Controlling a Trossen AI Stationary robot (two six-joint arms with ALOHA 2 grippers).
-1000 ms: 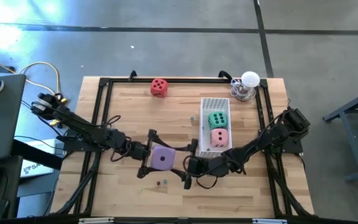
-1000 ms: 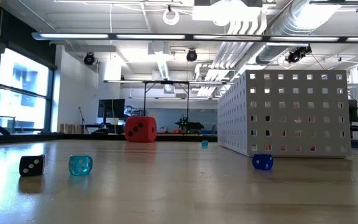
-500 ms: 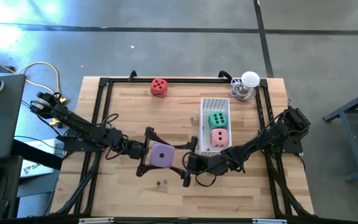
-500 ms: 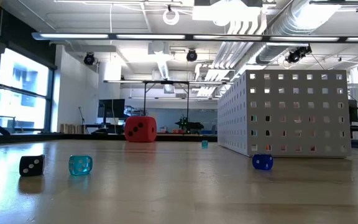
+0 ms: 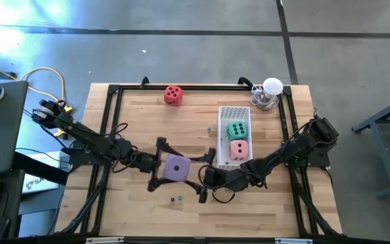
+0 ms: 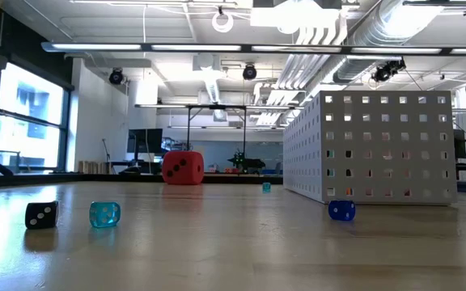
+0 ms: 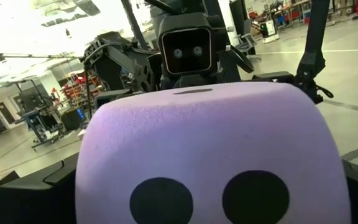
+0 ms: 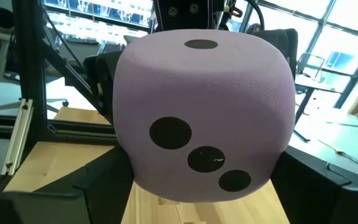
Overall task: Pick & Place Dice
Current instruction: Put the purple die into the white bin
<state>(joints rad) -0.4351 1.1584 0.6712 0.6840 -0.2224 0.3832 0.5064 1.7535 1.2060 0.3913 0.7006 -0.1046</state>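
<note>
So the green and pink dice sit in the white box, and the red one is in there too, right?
Not quite. The green die and pink die are in the white box, but the red die sits on the table outside it, as the high view shows.

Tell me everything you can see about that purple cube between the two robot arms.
The purple die is a soft-looking, foam-like cube with rounded edges and dark pips: one face shows three in a diagonal, another two, another one. It sits near the table's front middle, between the left gripper and the right gripper, just left of the white perforated box. The right gripper holds it; the left gripper's fingers are spread open around it.
</note>
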